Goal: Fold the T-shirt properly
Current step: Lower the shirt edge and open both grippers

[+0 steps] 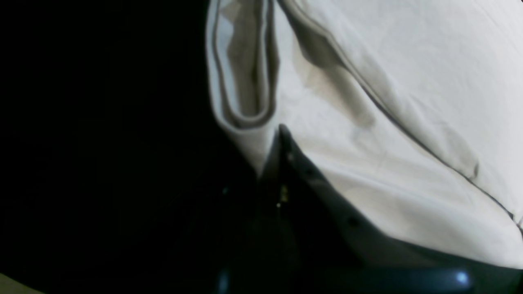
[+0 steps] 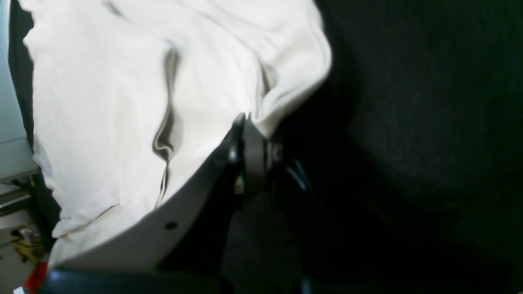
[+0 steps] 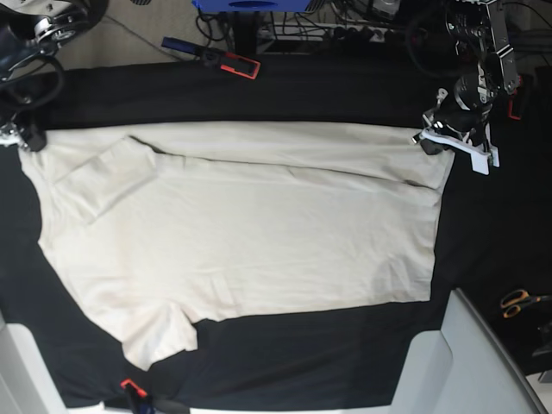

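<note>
The cream T-shirt (image 3: 259, 233) lies spread on the black table cover (image 3: 302, 95). One sleeve (image 3: 95, 181) is folded onto the body at the upper left, and the other sleeve (image 3: 159, 336) sticks out at the lower left. A long fold runs along the far edge. My left gripper (image 3: 429, 138) is shut on the shirt's far right corner; in the left wrist view the gripper (image 1: 280, 134) pinches the cloth (image 1: 408, 81) at a hemmed edge. My right gripper (image 3: 26, 138) is shut on the far left corner; in the right wrist view the gripper (image 2: 245, 120) pinches the cloth (image 2: 102, 102).
Orange-handled scissors (image 3: 517, 302) lie at the right edge. A red and black clamp (image 3: 237, 65) sits at the back, and another clamp (image 3: 129, 386) at the front left. A grey panel (image 3: 466, 362) stands at the front right. Cables and gear lie behind the table.
</note>
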